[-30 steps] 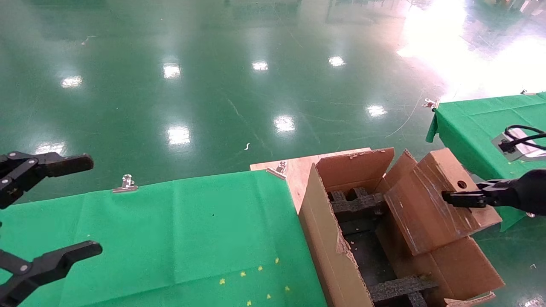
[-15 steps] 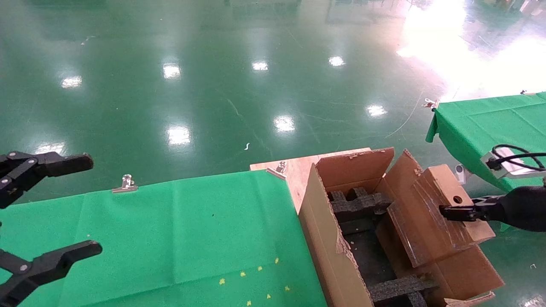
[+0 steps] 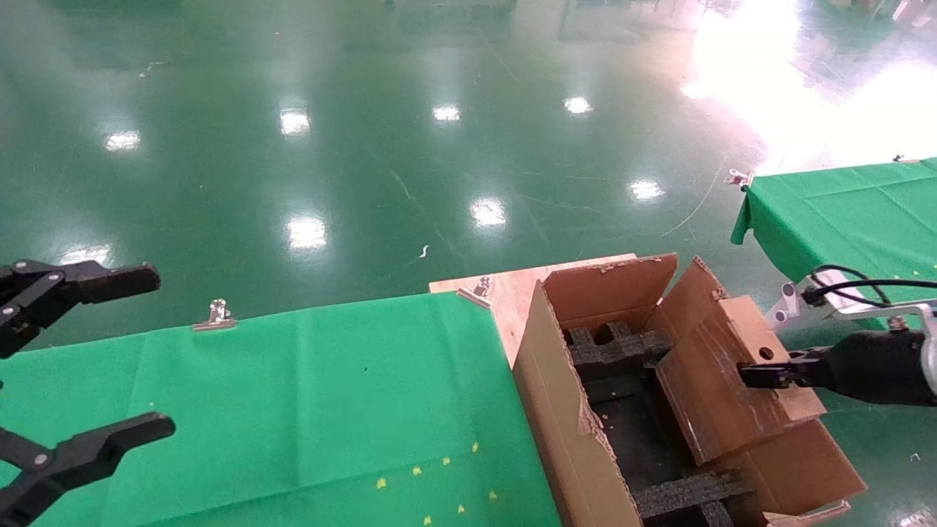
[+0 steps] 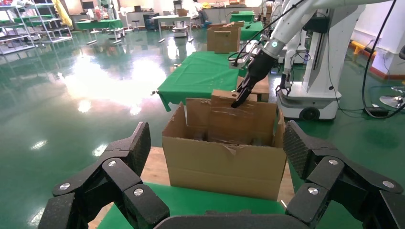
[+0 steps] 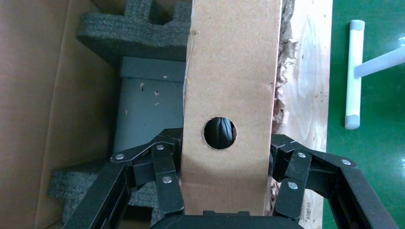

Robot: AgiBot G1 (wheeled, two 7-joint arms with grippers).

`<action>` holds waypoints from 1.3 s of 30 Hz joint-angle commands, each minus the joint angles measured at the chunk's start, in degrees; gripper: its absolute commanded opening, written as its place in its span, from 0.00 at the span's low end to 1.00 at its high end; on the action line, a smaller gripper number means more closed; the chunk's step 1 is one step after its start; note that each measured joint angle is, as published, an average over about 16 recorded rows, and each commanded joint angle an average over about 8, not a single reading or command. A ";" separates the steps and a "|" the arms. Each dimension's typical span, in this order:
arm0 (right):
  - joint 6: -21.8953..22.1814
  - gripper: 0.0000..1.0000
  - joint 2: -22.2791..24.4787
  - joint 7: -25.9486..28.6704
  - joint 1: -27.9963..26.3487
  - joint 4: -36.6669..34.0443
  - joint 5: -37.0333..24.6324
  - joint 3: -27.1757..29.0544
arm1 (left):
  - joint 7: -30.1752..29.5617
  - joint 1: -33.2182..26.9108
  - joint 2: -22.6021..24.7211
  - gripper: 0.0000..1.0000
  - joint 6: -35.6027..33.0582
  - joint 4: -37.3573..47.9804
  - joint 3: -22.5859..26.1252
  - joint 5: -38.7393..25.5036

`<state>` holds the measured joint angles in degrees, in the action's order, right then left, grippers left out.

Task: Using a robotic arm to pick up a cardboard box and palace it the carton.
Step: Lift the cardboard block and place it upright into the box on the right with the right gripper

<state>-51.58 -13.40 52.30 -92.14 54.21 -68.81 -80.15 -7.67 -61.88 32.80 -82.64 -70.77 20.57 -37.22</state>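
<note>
Robot scene at a packing station. On the right, the white robotic arm's right gripper (image 3: 758, 375) has its jaws clamped on the two sides of a small plain brown cardboard box (image 3: 732, 384) with a round hole. That box hangs tilted, its lower end dipping into the large brown corrugated carton (image 3: 567, 432) with torn flaps and black foam inserts (image 3: 615, 350). Picking looks done; lowering and release remain. Left gripper (image 3: 84, 359) waits, jaws wide apart and empty, over the green-clothed surface (image 3: 307, 395).

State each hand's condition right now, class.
Left hand: open, empty, above the green table.
Right hand: closed on the cardboard box, over the carton.
</note>
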 commanded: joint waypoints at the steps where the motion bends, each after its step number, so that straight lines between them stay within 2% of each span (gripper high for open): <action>1: 0.51 0.00 -0.82 -0.18 0.51 -0.69 0.16 -0.23 | 0.00 0.00 0.00 1.00 0.00 0.00 0.00 0.00; 14: 3.33 0.00 -7.18 -4.05 4.20 -7.40 1.36 -1.25 | 0.00 0.00 0.00 1.00 0.00 0.00 0.00 0.00; 39: 4.22 0.00 -18.68 -13.27 9.95 -22.41 3.80 -1.52 | 0.00 0.00 0.00 1.00 0.00 0.00 0.00 0.00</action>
<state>-47.55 -32.01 39.00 -82.25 31.85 -64.96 -81.63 -7.67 -61.88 32.79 -82.63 -70.77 20.58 -37.22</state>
